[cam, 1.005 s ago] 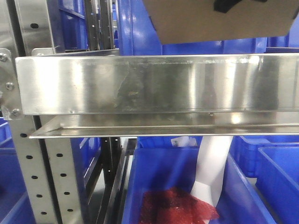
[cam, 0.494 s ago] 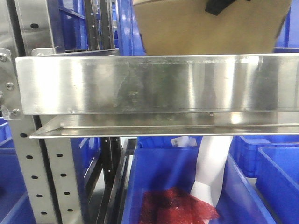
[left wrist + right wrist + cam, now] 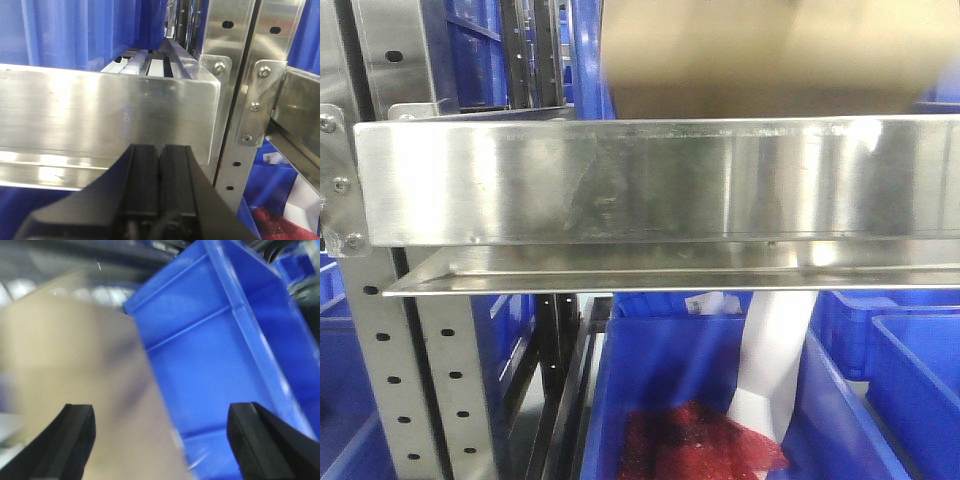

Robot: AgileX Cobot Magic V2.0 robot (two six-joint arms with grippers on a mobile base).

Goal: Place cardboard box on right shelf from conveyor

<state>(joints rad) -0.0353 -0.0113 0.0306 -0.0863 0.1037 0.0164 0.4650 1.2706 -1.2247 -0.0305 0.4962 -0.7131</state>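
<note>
Looking ahead: I see the right shelf (image 3: 650, 180), its broad stainless lip running across my front view with streaky reflections.
Shelf frame: perforated grey uprights (image 3: 385, 370) stand at the left, bolted to the lip through a corner plate.
Cardboard box: the cardboard box (image 3: 770, 55) shows as a blurred tan block just above the shelf lip, right of centre; I cannot tell whether it touches the shelf deck. From the right wrist camera it (image 3: 75, 390) fills the left half, smeared by motion.
Room: blue plastic bins (image 3: 670, 400) are packed behind and below the shelf; the lower one holds red mesh material (image 3: 700, 440) and a white bag (image 3: 775, 360).
Writing: a small white label (image 3: 705, 301) sits under the shelf, too small for me to read; the box faces show no marks.
Left gripper: the left gripper (image 3: 160, 170) has its two black fingers (image 3: 142, 175) pressed together with nothing between them, pointed at the steel lip (image 3: 110, 115) of a neighbouring shelf.
Right gripper: the right gripper (image 3: 165, 440) has its fingers (image 3: 75, 435) spread wide; the box lies near the left finger, and whether they touch I cannot tell. A blue bin (image 3: 225, 355) lies beyond.
Conveyor: not in any of my views.
</note>
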